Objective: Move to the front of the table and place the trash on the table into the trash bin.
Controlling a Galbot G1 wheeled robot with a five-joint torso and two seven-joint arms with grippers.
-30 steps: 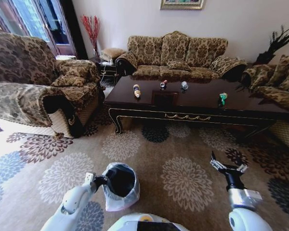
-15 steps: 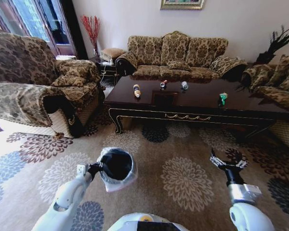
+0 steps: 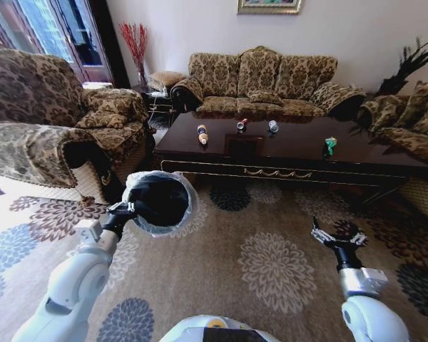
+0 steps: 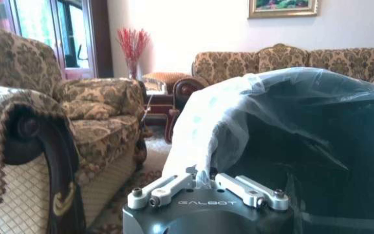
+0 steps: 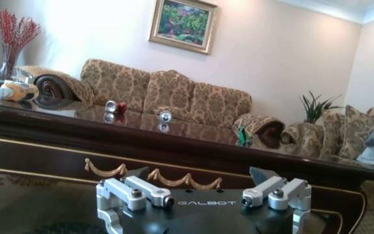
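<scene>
Sofas [image 3: 264,82] flank the table [image 3: 299,153]; left pincer [image 3: 123,209] grips the trash bin [image 3: 157,201].

head view high above the carpet, facing the table [image 3: 299,153], right wrist view low before its apron, both sharing its top

My left arm is raised and stretched forward-left, elbow bent, left gripper [image 3: 123,210] clamped on the bin [image 3: 157,201] rim, holding it off the floor. My right arm is low at my right side, forearm pointing forward, right gripper [image 3: 337,240] with fingers spread, holding nothing.
</scene>
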